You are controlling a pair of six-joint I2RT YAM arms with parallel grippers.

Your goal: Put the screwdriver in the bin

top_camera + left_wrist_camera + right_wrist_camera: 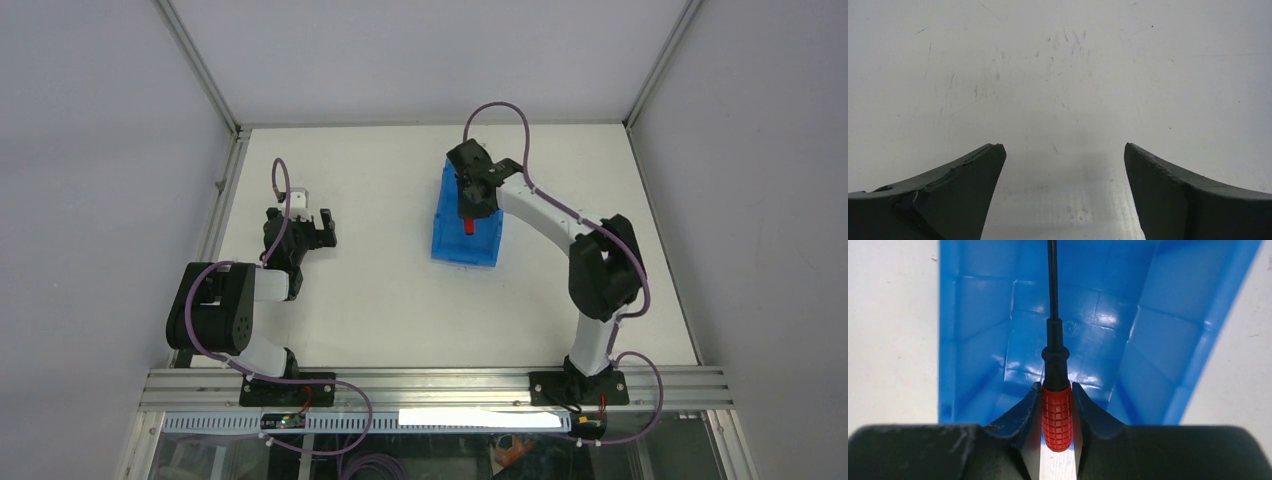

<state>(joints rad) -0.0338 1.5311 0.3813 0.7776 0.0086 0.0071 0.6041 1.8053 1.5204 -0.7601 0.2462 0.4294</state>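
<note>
The blue bin (452, 250) stands mid-table; in the right wrist view its inside (983, 335) fills the middle of the frame. My right gripper (470, 205) hangs over the bin and is shut on the screwdriver (1057, 415), gripping its red handle between both fingers (1023, 412). The thin dark shaft (1052, 280) points away over the bin floor. From above the red handle (468, 227) shows over the bin. My left gripper (322, 228) is open and empty above bare table at the left, well apart from the bin; its fingers (968, 185) stand wide apart.
The white table (380, 300) is walled by grey panels on three sides. An aluminium rail (430, 385) with both arm bases runs along the near edge.
</note>
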